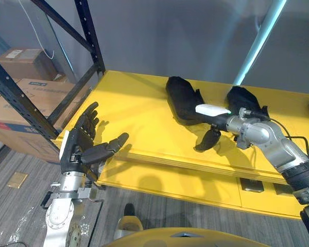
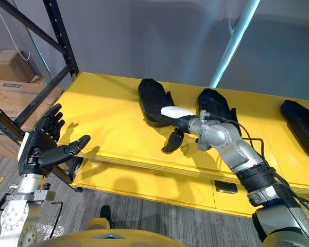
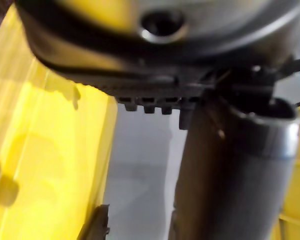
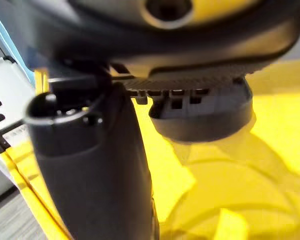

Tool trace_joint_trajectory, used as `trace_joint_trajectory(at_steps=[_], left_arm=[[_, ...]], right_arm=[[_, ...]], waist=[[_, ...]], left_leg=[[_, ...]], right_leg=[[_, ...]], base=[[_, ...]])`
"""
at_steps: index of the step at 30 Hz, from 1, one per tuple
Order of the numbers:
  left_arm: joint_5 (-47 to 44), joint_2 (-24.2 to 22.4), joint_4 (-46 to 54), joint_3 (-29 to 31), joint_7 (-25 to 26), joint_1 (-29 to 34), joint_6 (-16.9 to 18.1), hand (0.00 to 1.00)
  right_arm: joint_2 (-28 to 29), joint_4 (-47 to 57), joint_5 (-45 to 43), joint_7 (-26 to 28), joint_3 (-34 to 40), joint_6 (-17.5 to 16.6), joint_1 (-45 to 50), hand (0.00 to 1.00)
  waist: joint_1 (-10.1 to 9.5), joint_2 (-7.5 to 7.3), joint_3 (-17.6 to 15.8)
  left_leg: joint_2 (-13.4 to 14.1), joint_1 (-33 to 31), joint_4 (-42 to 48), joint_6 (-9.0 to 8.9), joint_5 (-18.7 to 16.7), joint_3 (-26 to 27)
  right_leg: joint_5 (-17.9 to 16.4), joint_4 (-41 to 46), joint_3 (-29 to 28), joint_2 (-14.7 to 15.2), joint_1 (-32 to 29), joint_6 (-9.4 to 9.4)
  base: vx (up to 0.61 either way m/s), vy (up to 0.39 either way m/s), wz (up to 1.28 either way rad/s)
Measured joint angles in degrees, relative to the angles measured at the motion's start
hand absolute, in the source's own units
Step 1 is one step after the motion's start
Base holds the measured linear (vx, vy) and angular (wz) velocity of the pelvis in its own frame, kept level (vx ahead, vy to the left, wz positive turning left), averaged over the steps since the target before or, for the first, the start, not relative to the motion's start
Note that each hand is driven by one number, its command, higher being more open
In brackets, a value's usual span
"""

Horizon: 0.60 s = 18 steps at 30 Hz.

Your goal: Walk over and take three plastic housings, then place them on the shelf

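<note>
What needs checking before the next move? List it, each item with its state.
1. Left housing, middle housing and right housing lie on the shelf: ok.
2. Housings apart from each other: ok.
3. Left robot hand open and empty, at the shelf's front left corner: ok.
4. Right robot hand over the shelf, between left and middle housing: ok.
5. Right robot hand holds nothing: ok.

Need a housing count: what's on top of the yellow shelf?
Three black housings: left housing, middle housing, right housing. The right hand hides the shelf between the first two.
</note>
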<state>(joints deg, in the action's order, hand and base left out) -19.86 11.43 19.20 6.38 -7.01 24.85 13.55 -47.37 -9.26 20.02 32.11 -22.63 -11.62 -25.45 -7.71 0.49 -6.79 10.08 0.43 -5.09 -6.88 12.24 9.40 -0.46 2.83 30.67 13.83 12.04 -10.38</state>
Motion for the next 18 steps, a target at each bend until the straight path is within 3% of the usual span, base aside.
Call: trace_joint_trajectory(at_steps=[1, 2, 11, 18], left_arm=[[0.2, 0.0, -0.1, -0.1, 0.3, 0.0, -0.1, 1.0], [0.3, 0.1, -0.1, -0.1, 0.6, 0.0, -0.2, 1.0], [0.5, 0.7, -0.2, -0.4, 1.7, -0.4, -1.6, 1.0], [0.5, 0.7, -0.2, -1.6, 1.8, -1.1, -1.7, 1.0]], right_arm=[[0.0, -0.3, 0.0, 0.1, 0.0, 0.0, -0.6, 1.0], [0.0, -0.5, 0.2, 0.1, -0.2, 0.0, -1.1, 0.0], [0.9, -4.1, 2.3, -4.0, -1.6, 1.2, -5.1, 0.0], [3.2, -5.1, 3.2, -6.4, -2.3, -0.7, -5.9, 0.0]], waist=[[0.01, -0.01, 0.0], [0.04, -0.02, -0.1], [-0.15, -0.14, -0.9], [-0.21, 0.52, -1.7]], left_leg=[[0.0, 0.0, 0.0, 0.0, 0.0, -0.1], [0.0, 0.0, 0.0, -0.01, 0.0, -0.1], [0.0, -1.0, 0.0, 0.21, -0.2, -0.2], [-0.2, -0.8, 0.0, 0.1, 0.2, -0.2]], right_leg=[[0.0, 0.0, 0.1, 0.0, 0.0, 0.06], [-0.1, 0.0, 0.1, 0.0, -0.1, 0.12], [-0.3, 0.1, 0.4, 0.0, -0.9, 0.45], [-0.4, 0.4, 0.4, 0.2, -0.8, 0.62]], base=[[0.0, 0.0, 0.0], [-0.03, -0.008, 0.02], [-0.01, -0.002, 0.01], [0.0, 0.0, 0.0]])
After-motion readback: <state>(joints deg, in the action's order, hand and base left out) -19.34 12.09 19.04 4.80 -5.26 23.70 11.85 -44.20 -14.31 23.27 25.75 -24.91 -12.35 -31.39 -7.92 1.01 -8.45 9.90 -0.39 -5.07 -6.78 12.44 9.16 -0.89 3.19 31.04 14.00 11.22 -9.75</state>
